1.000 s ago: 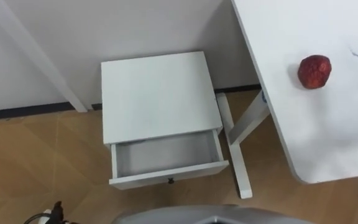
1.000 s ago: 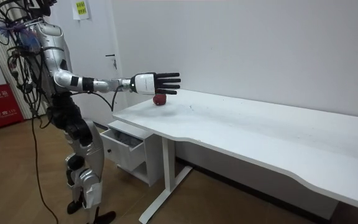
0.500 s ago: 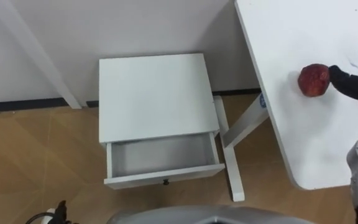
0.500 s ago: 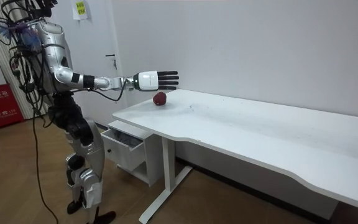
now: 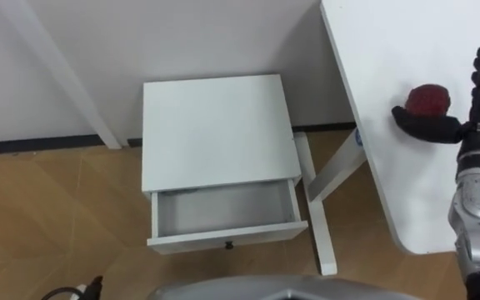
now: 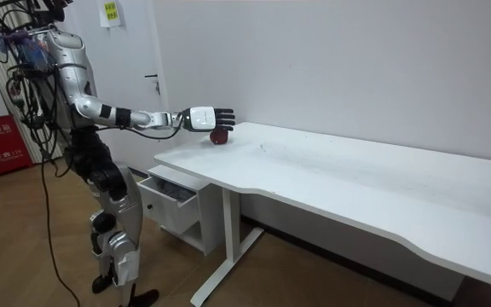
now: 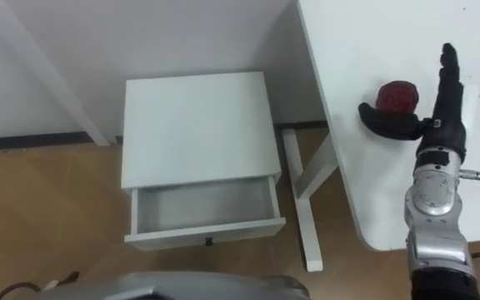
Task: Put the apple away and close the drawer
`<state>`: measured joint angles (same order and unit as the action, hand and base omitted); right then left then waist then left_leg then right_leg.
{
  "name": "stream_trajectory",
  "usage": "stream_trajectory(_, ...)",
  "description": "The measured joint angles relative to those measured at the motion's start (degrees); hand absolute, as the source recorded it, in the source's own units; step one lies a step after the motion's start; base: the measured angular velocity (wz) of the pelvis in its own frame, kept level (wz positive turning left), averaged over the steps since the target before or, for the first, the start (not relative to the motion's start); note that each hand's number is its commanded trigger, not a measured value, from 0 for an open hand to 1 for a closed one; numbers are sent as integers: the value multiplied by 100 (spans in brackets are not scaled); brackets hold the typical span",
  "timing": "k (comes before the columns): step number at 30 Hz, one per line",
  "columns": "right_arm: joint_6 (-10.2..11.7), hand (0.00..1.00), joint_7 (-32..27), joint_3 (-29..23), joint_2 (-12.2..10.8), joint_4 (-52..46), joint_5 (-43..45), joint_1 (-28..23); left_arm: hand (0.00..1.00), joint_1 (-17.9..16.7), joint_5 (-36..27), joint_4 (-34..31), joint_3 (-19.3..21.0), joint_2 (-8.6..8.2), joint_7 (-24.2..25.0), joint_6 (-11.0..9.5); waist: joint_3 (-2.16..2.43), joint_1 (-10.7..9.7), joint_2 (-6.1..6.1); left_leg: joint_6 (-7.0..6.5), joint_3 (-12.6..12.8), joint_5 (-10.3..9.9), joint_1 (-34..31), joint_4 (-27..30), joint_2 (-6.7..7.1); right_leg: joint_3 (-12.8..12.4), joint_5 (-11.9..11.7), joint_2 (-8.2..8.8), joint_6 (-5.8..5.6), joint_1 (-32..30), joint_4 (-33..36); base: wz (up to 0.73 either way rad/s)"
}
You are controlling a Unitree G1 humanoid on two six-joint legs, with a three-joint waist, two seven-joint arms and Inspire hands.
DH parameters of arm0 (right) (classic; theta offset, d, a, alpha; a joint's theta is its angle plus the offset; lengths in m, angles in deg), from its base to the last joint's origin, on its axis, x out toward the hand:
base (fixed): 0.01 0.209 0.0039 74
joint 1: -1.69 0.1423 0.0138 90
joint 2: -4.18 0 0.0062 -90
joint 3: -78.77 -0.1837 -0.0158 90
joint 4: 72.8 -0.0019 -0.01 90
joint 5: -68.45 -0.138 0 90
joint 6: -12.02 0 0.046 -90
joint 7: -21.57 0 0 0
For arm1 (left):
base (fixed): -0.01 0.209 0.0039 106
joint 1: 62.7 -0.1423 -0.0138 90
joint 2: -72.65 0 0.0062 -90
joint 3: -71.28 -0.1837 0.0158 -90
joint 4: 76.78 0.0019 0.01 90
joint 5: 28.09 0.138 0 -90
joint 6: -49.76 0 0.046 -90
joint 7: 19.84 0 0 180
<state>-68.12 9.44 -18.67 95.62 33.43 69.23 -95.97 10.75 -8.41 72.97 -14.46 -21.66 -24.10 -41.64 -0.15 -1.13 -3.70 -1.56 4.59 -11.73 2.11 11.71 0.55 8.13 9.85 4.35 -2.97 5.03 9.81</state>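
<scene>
Resting at 2 o'clock on the smooth white table (image 5: 390, 50) in the left eye view, the round, dull-red apple (image 5: 429, 96) shows no long axis or stem. The right hand (image 5: 473, 125) sits beside it at 3 o'clock, fingers straight and thumb spread. The boxy white drawer (image 5: 227, 237) stands open at 6 o'clock. In the room view, the apple (image 6: 219, 136) lies just under the flat hand (image 6: 203, 118).

The white table (image 5: 407, 167) lay beneath the right hand (image 5: 472, 129), with its leg (image 5: 332, 171) and the wooden floor (image 5: 57, 217) lower, to the hand's left.
</scene>
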Motion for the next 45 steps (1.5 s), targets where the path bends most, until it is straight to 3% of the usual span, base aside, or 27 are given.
stream_trajectory(9, 0, 0, 196, 169, 0, 8, 34, 0, 0, 11, 6, -21, 2, 2, 106, -2, -6, 24, -88, 0, 0, 0, -2, -15, 0, -8, 0, -1, 0, -4, -5, 0)
stream_trajectory(19, 12, 0, 154, 152, 12, 888, 37, 16, 0, -2, 94, -11, 17, 6, 100, -16, -1, 97, -87, 0, -5, 0, 40, -34, 2, 1, 0, -1, 0, 40, -16, 0)
stream_trajectory(28, 52, 0, 314, -45, 14, 1070, -108, 130, 0, -75, 120, -13, 65, 6, 100, -15, 5, 60, -40, 0, -68, 0, 38, -21, 7, 46, 0, 0, 0, 83, -14, 3)
stream_trajectory(29, 68, 4, 330, -63, 17, 1161, -146, 202, 0, -74, 119, -12, 131, 3, 100, -17, 6, 52, -42, 0, -73, 0, 38, -14, 7, 51, 0, -1, 0, 88, -13, 0)
stream_trajectory(31, 73, 100, 352, -69, 31, 1265, -225, 273, 0, -74, 119, -10, 205, 4, 99, -18, 6, 35, -40, 0, -78, 0, 39, -4, 8, 56, -1, 0, 2, 98, -13, 0)
stream_trajectory(45, 209, 100, 216, -398, 93, 1743, -140, 401, 0, -85, 121, 10, 246, 9, -66, -26, 24, -3, -42, 13, -169, 1, 100, -7, -2, 130, -2, -16, 4, 195, -28, 3)
